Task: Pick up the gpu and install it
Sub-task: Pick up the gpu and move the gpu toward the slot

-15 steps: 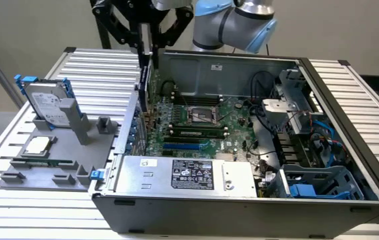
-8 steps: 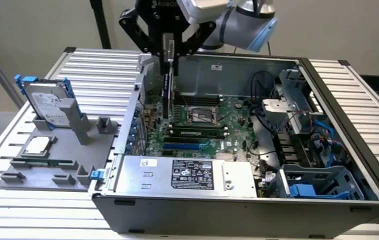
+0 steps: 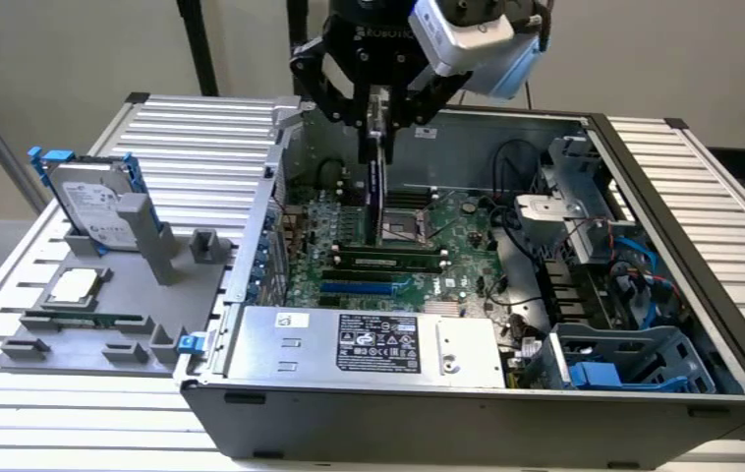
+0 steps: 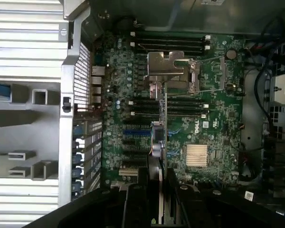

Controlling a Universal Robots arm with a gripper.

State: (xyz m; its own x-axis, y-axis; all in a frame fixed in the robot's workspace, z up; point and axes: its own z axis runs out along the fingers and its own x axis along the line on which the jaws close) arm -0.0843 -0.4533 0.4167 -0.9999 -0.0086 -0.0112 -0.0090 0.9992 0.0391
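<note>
Black gripper [image 3: 375, 126] pinches flat green-and-black gpu [image 3: 374, 197] edge-on above green motherboard [image 3: 458, 224], 11 o'clock inside open grey case [image 3: 478, 418].

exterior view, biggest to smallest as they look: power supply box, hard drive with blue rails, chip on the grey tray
1. silver labelled power supply box, also nearest the camera
2. silver hard drive with blue rails
3. small square silver chip on the grey tray
</note>
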